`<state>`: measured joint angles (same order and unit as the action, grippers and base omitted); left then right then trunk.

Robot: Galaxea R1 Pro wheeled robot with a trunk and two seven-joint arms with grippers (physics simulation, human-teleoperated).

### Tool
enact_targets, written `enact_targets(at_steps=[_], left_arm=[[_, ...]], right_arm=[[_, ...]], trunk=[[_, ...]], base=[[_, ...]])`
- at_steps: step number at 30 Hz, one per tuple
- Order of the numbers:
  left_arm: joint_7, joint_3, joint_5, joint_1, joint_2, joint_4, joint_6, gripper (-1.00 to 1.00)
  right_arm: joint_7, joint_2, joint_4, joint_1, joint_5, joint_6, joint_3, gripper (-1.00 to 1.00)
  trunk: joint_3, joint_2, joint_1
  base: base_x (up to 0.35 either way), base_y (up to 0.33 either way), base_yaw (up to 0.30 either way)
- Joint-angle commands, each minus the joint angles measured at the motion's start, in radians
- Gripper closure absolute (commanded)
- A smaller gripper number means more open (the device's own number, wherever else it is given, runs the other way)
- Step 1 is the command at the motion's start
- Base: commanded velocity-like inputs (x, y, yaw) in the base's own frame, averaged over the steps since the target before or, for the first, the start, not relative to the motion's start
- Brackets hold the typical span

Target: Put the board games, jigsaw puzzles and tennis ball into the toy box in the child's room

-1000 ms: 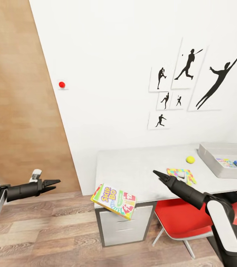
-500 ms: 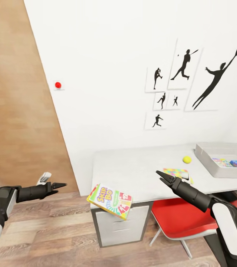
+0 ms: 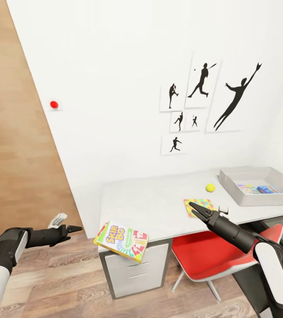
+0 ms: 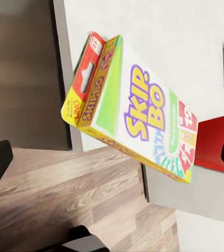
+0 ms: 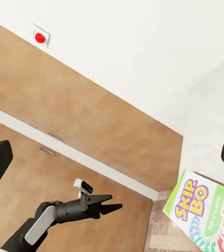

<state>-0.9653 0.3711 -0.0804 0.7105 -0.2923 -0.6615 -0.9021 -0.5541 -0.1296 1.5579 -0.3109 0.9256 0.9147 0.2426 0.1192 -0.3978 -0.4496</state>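
Inside the toy box (image 3: 247, 201) at the tabletop's (image 3: 150, 207) far right end, some colourful flat toys already lie, so the task looks partly done. Left of the box rest the tennis ball (image 3: 210, 187) and a jigsaw puzzle (image 3: 197, 207); the Skip-Bo game (image 3: 121, 241) overhangs the near corner. Both the left gripper (image 3: 73, 229) and right gripper (image 3: 194, 207) are empty, fingers open.

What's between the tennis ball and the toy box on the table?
Nothing: bare tabletop separates the tennis ball from the toy box, seen in the head view.
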Motion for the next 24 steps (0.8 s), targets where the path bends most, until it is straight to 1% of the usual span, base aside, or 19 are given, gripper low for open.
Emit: enact_targets(at_steps=[1, 7, 12, 18, 21, 24], left_arm=[[-0.007, 0.004, -0.009, 0.001, 0.001, 0.000, -0.006, -1.00], [-0.004, 0.005, -0.009, 0.001, 0.002, 0.002, -0.003, -1.00], [-0.003, 0.005, -0.008, 0.001, 0.005, 0.002, -0.006, -1.00], [-0.002, 0.005, -0.009, 0.001, 0.003, 0.002, -0.008, -1.00], [-0.001, 0.005, -0.009, 0.001, 0.004, 0.002, -0.010, -1.00], [-0.001, 0.005, -0.009, 0.001, 0.004, 0.002, -0.012, -1.00]], right_arm=[[-0.004, 0.000, 0.000, -0.001, -0.002, 0.005, 0.002, -1.00], [-0.003, 0.000, -0.001, -0.001, -0.004, 0.003, 0.003, -1.00], [0.002, 0.002, -0.001, -0.001, -0.005, 0.001, 0.003, -1.00], [0.003, 0.005, -0.001, -0.001, -0.004, 0.000, 0.003, -1.00], [0.003, 0.006, -0.001, 0.000, -0.004, 0.000, 0.003, -1.00], [0.003, 0.006, -0.001, -0.001, -0.004, 0.000, 0.003, -1.00]], trunk=[[0.002, -0.002, 0.000], [0.001, -0.002, 0.000], [0.001, -0.002, 0.000], [0.001, -0.002, 0.000], [0.001, -0.002, 0.000], [0.001, -0.002, 0.000]], base=[[-0.089, -0.102, -0.039], [-0.074, -0.180, -0.012], [-0.004, -0.043, -0.001], [-0.001, -0.198, 0.000], [0.000, -0.073, -0.013], [0.000, -0.025, -0.128]])
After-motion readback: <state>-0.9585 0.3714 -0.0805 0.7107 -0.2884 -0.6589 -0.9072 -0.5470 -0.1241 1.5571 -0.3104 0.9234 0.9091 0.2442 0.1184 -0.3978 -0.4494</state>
